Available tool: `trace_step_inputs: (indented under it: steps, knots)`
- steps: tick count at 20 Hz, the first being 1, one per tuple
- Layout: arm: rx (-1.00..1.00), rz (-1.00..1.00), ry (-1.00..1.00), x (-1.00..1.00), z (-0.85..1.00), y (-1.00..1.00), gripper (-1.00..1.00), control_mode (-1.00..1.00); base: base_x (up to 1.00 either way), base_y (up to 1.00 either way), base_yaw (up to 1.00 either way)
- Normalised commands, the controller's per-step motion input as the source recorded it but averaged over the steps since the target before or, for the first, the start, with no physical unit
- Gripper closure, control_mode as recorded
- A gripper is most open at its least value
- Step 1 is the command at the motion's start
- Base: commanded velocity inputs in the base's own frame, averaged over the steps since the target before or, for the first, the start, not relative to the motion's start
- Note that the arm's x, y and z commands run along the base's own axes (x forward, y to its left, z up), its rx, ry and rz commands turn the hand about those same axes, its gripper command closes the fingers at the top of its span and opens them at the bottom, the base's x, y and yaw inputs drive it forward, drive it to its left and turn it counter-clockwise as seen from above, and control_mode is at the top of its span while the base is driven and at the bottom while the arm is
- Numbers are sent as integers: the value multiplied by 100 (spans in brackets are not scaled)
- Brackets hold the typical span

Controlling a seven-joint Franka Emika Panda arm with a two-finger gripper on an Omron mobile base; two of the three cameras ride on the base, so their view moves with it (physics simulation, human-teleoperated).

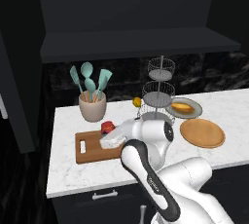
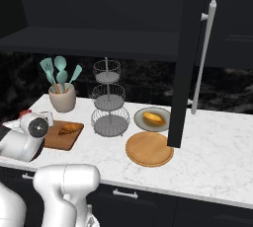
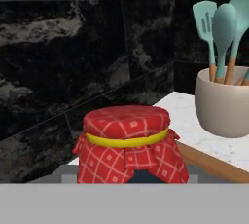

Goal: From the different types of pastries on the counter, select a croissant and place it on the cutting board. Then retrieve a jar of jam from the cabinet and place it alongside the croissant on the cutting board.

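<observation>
The jar of jam [image 3: 127,145], with a red checked cloth top and a yellow band, sits close in front of the hand camera, and my gripper [image 1: 111,133] is shut on it. The jar [image 1: 107,127] is at the far edge of the cutting board [image 1: 90,153], near the utensil cup. The croissant [image 2: 69,129] lies on the cutting board [image 2: 60,140], just right of my hand; the arm hides it in the left base view. The paler pastry [image 1: 182,106] rests on a grey plate.
A beige cup of teal utensils [image 1: 92,106] stands just behind the board. A three-tier wire stand [image 1: 158,94], a small yellow fruit [image 1: 137,102] and a round wooden plate [image 1: 202,133] lie to the right. An open black cabinet door [image 2: 190,58] hangs over the counter [image 2: 212,162].
</observation>
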Motion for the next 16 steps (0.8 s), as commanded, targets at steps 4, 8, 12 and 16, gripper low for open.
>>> trace_step_inputs:
  steps: [4, 8, 12, 16]
  knots:
    - [2, -23, -1, 33, -51, 3, 100, -100, 0, 0, 0]
    - [0, 0, -1, 3, -6, 1, 100, -100, 0, 0, 0]
    - [6, 0, -5, 30, -23, -11, 100, -100, 0, 0, 0]
    - [9, 0, -1, 31, 0, -31, 100, -100, 0, 0, 0]
